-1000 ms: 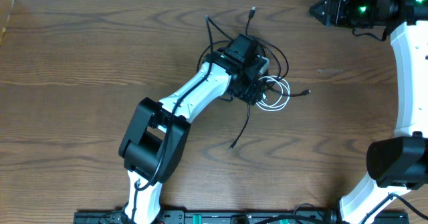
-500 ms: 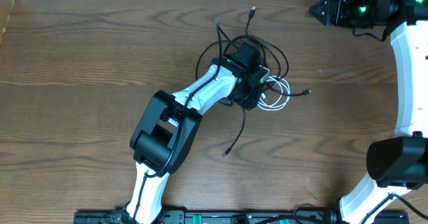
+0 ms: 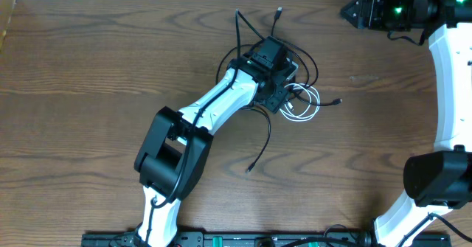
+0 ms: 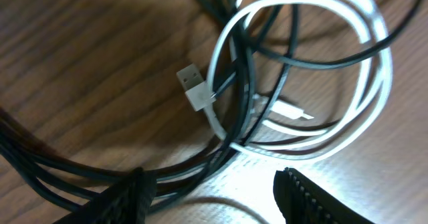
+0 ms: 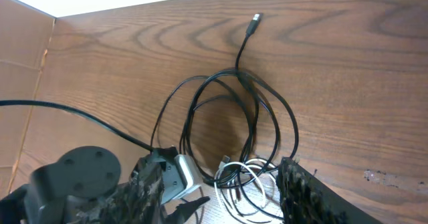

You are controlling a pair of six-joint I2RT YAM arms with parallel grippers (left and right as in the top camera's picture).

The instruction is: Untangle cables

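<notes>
The cables lie in a tangle at the table's middle back. Long black cables [image 3: 307,61] loop around it, with plug ends pointing to the far edge [image 3: 279,12] and a tail toward the front [image 3: 251,167]. A short white cable [image 3: 305,104] is coiled on the tangle's right side. My left gripper [image 3: 283,92] sits low over the tangle. In the left wrist view it [image 4: 210,178] is open, with black cables [image 4: 67,164] crossing by its left finger and the white coil [image 4: 366,83] and a USB plug [image 4: 193,87] ahead. My right gripper [image 3: 352,12] is raised at the back right, open [image 5: 221,174] and empty.
My left arm [image 3: 214,103] stretches diagonally from the front across the table. The right arm's base [image 3: 435,179] stands at the front edge, toward the right. A cardboard wall [image 5: 20,83] borders the table's left side, and a white wall runs along the back.
My left arm has shifted slightly over the tangle. One black cable end at the back stayed in place, and the front tail moved a little left. The right arm has not moved.
</notes>
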